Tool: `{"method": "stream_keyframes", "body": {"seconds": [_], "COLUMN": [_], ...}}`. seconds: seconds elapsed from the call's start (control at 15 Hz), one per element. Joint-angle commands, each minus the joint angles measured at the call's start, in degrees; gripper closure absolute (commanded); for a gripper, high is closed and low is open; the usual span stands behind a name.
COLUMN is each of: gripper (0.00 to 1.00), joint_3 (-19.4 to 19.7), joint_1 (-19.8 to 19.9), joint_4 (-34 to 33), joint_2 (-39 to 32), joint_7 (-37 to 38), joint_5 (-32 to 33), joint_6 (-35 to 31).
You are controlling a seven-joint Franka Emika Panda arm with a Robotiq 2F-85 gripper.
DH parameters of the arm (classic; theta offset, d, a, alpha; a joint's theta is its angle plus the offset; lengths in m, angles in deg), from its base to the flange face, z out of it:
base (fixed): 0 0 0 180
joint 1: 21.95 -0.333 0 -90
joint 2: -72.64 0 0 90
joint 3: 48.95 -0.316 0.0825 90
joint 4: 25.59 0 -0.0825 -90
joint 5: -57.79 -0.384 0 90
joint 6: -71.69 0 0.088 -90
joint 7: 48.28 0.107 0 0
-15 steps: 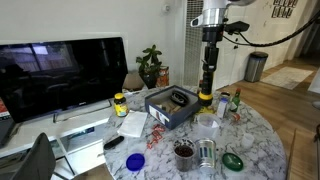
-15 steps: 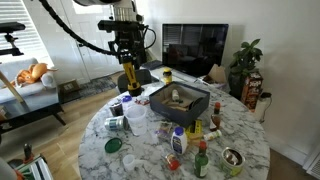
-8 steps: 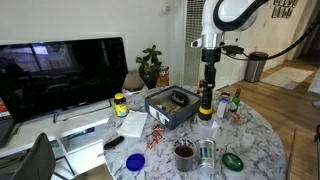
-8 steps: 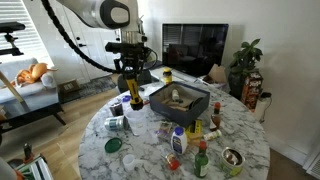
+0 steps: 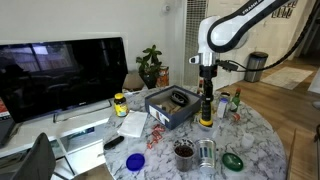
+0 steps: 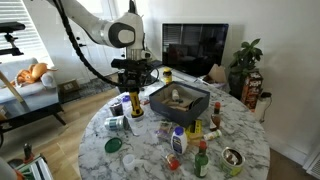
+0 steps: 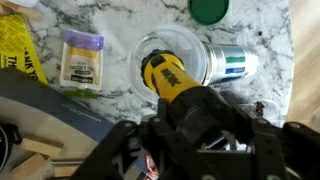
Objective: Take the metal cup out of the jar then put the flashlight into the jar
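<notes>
Wrist view, nearest first: the one end effector (image 7: 195,125) is clenched on the one flashlight (image 7: 166,76). It grips the black body, and the yellow, black-banded head points down at the marble worktop (image 7: 110,22). Beneath that head stands one jar (image 7: 176,44), clear, wide-mouthed and upright. The head lies within the circle of its mouth; how deep it reaches cannot be told from here. Just beside the jar, touching or nearly so, one metal cup (image 7: 232,65) lies on its side, shiny silver with greenish streaks along its wall. Farther off are one packet (image 7: 80,58) with a purple top and, at the picture's edge, one green lid (image 7: 208,9).

In an exterior view the flashlight (image 5: 205,108) hangs vertical under the arm, with its yellow end at the jar (image 5: 211,130). Nearer the camera are the metal cup (image 5: 207,152), one brown cup (image 5: 185,153) just beside it, and one blue lid (image 5: 134,160) well apart from both. Behind the jar sits one dark box (image 5: 168,106), and beyond that one monitor (image 5: 60,75).
</notes>
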Motion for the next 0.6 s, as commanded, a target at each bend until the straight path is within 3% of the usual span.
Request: {"method": "stream_keyframes", "body": {"seconds": [0.0, 0.33, 0.53], "gripper": [0.66, 0.66, 0.66], "joint_3": [-0.5, -0.8, -1.4], "joint_1": [0.8, 1.8, 2.5], "joint_4": [1.6, 4.7, 5.9], "joint_2": [-1.8, -4.0, -4.5], "joint_7": [-1.0, -0.4, -1.4], "joint_5": [-1.2, -1.4, -3.2], "joint_6": [-4.4, -13.5, -14.4]}}
